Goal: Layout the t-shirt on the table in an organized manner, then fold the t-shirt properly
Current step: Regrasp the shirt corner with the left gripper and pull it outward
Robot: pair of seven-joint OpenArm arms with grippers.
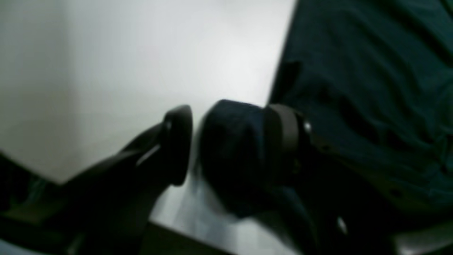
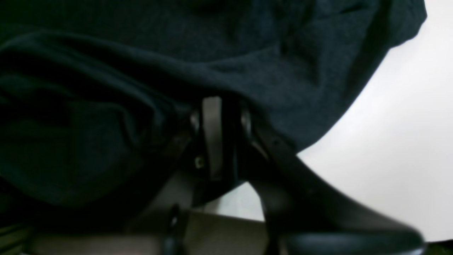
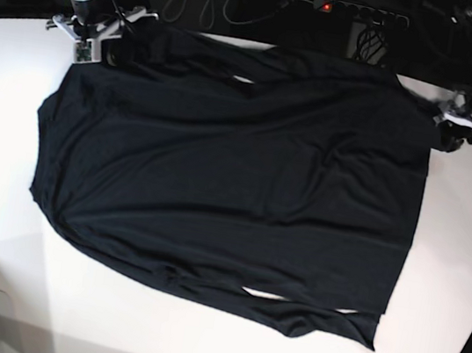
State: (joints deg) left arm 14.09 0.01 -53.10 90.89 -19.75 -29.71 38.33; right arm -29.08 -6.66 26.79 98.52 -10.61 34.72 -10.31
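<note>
Right gripper [image 3: 113, 50] clamps the shirt [image 3: 236, 176] at its far left corner, pads buried in cloth. The shirt lies spread across the table [image 3: 11, 134]. Left gripper [image 3: 452, 136] is parted, cloth bunched against one pad; grip unclear

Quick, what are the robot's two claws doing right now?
Left gripper: open, with a bunched bit of the t-shirt wrapped on one finger.
Right gripper: shut on the t-shirt.

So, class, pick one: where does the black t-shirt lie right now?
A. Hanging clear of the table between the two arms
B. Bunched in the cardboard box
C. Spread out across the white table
C: in the base view the t-shirt lies spread over the table, with white surface showing around it.
</note>
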